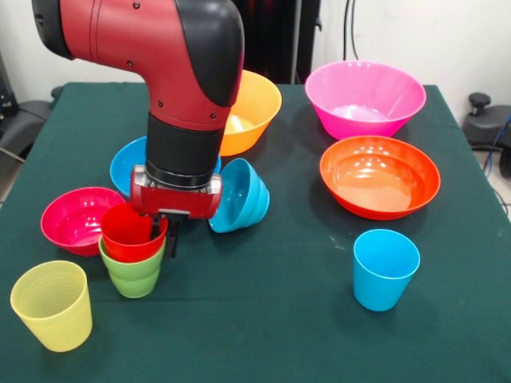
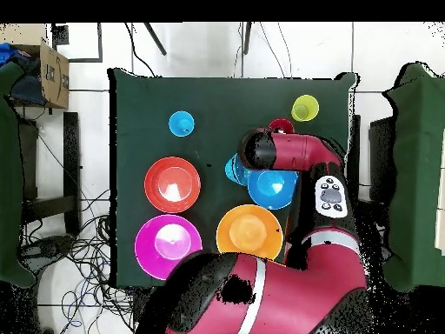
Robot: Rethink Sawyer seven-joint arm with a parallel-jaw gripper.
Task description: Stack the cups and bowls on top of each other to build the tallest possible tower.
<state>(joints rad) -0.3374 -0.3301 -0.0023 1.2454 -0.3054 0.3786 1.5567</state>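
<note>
Claw (image 1: 169,233) lowered at rim of red cup (image 1: 130,232), nested in lime green cup (image 1: 134,273) directly below; opening not discernible. Small light blue bowl (image 1: 240,195) tipped just beside.

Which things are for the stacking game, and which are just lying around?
For the job: plastic ribbed yellow cup, lime green cup, red cup, light blue cup; round plastic yellow-orange bowl, pink bowl, red-orange bowl, blue bowl, small light blue bowl, magenta bowl.
Just lying about: brown cardboard box, floor cables.
</note>
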